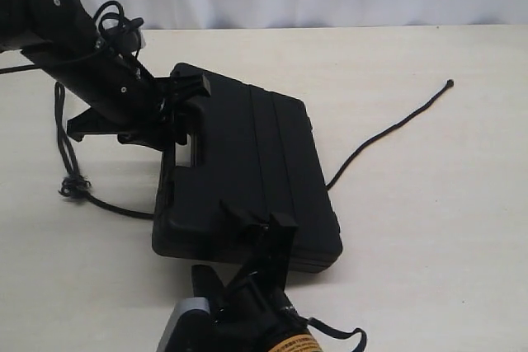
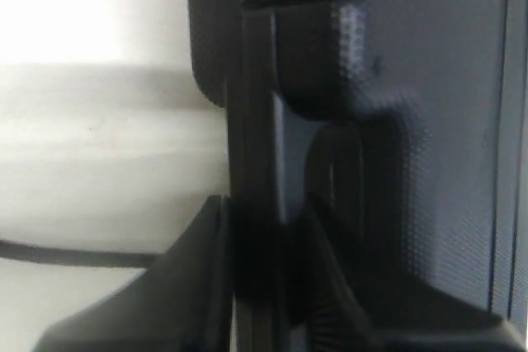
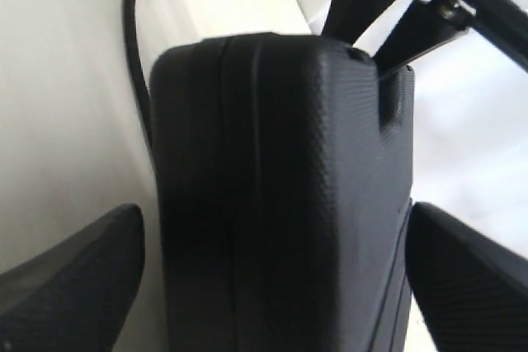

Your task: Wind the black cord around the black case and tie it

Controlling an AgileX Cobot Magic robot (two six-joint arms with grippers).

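The black case (image 1: 256,171) is held tilted up over the middle of the table with its handle slot toward my left gripper (image 1: 183,111). That gripper is shut on the thin bar of the handle (image 2: 257,121), one finger on each side of it. My right gripper (image 1: 257,218) stands open at the case's near end. Its fingers (image 3: 78,278) straddle the case (image 3: 280,162) with a gap showing. The black cord (image 1: 388,133) runs from its small knob (image 1: 450,82) under the case. It comes out on the left (image 1: 120,206) at a frayed knot (image 1: 74,187).
The cord's left part (image 1: 59,121) loops back under the left arm, close to its cables (image 1: 111,18). Bare cream table (image 1: 429,228) spreads to the right of the case. The cord also lies beside the case in the right wrist view (image 3: 136,63).
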